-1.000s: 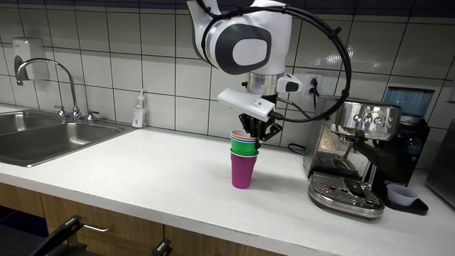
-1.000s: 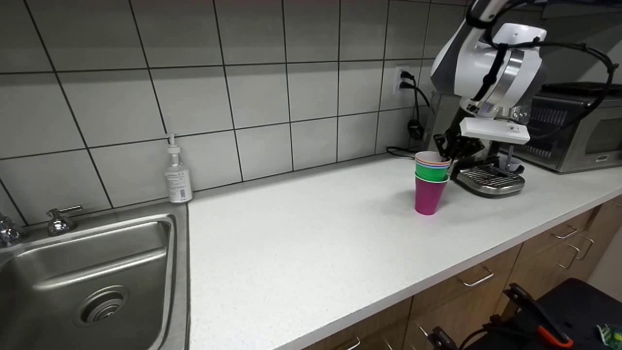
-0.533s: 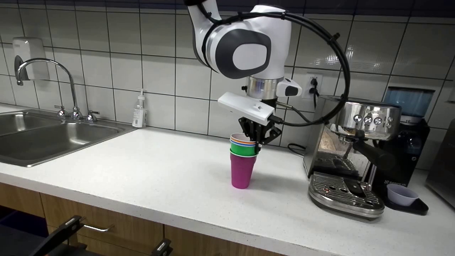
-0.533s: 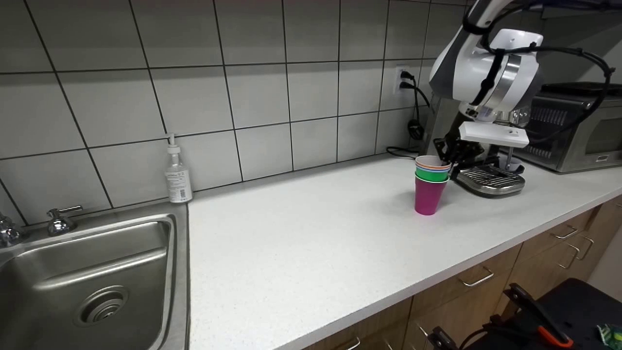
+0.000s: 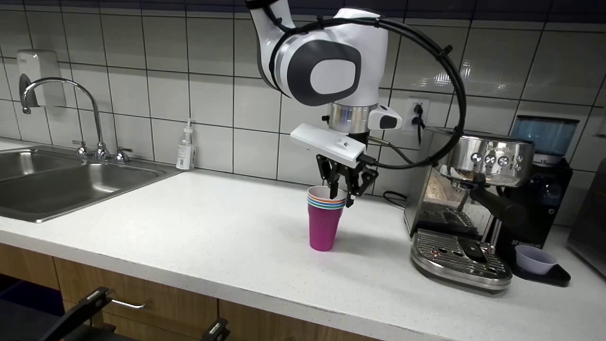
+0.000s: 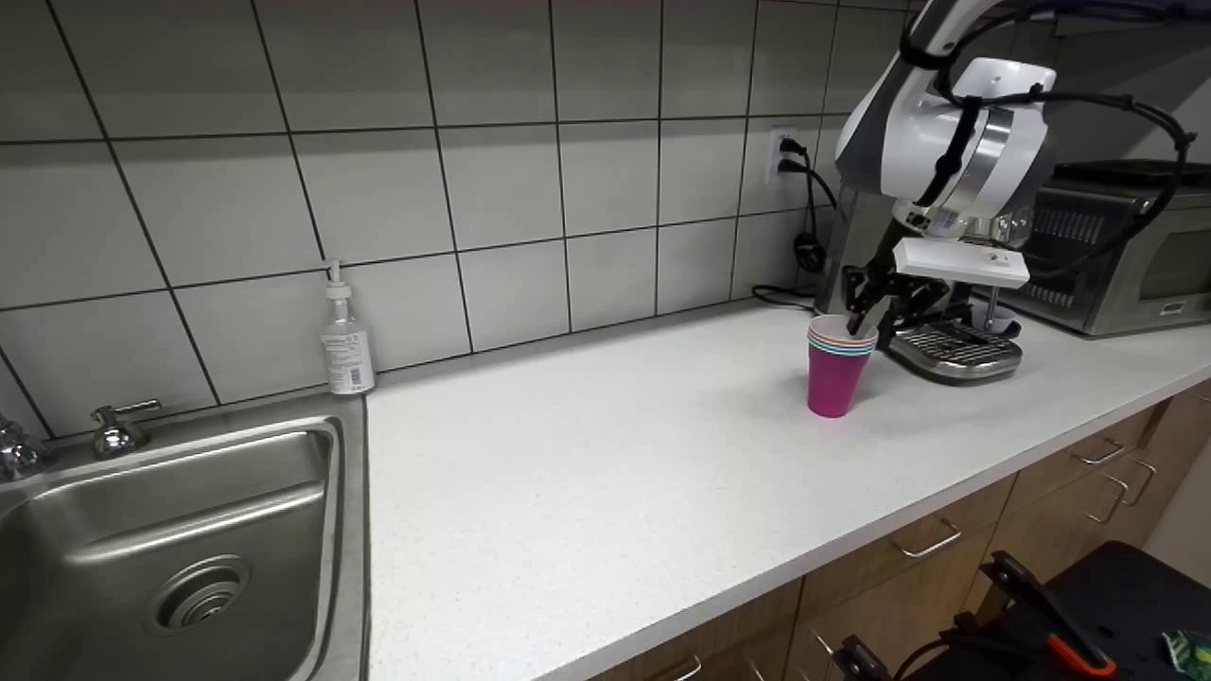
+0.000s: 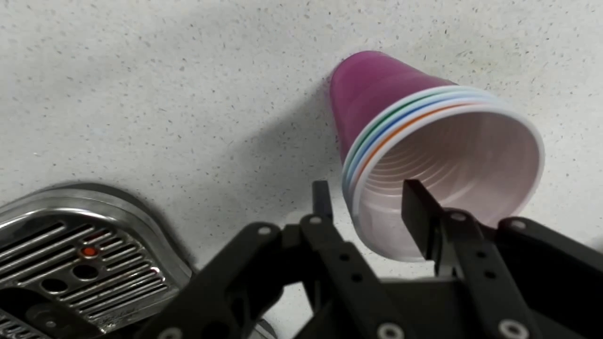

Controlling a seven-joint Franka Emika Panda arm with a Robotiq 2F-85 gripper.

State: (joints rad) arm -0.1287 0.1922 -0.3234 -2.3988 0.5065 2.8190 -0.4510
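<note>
A stack of nested paper cups stands upright on the white counter, a magenta cup [image 5: 323,229] outermost. It also shows in the other views [image 6: 834,383] [image 7: 367,89]. Orange, blue and green bands show under the white rims at its top. My gripper [image 5: 342,200] is open at the stack's rim and holds nothing. In the wrist view the gripper [image 7: 368,194] straddles the near wall. One of its fingers [image 7: 322,200] is outside the cups, the other over or inside the mouth. Both stand apart from the wall.
A steel espresso machine [image 5: 466,208] and black grinder [image 5: 544,199] stand beside the cups; a small pale bowl [image 5: 535,259] sits on the grinder's tray. A soap bottle [image 6: 347,350] and steel sink [image 6: 350,530] are at the opposite end. A microwave [image 6: 1126,251] stands beyond.
The gripper lowered slightly, then opened. The upper cups, with a green cup showing, have dropped down into the magenta cup, so only their rims show above it now.
</note>
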